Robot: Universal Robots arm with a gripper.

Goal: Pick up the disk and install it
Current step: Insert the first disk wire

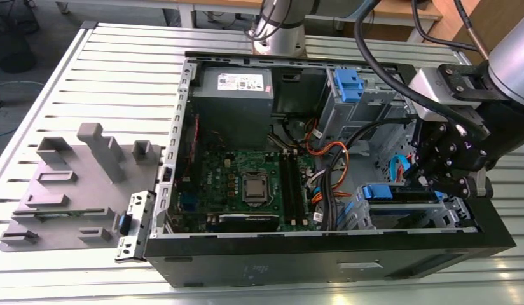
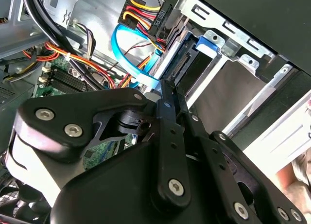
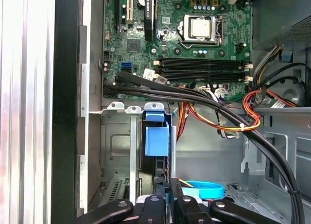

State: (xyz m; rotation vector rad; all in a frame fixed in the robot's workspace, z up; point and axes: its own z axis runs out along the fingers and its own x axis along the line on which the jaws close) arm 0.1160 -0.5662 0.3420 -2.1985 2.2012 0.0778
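Blue-framed, the disk (image 3: 156, 139) stands on edge in the drive cage (image 3: 114, 146) at a corner of the case (image 1: 330, 257), its long axis running straight away from the gripper (image 3: 167, 190), whose fingers (image 3: 159, 204) sit closed together at its near end.

We overlook the open case (image 1: 313, 257) from above; both wrist cameras peer closely past the gripper (image 3: 168, 186) into one drive bay (image 3: 116, 142).

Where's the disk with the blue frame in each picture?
Exterior view: the disk sits in the corner bay, at the exterior view's right.
Second wrist view: its blue frame meets the metal rails.
First wrist view: its blue frame stands between grey rails.
Shared landmark: the light-blue cable.
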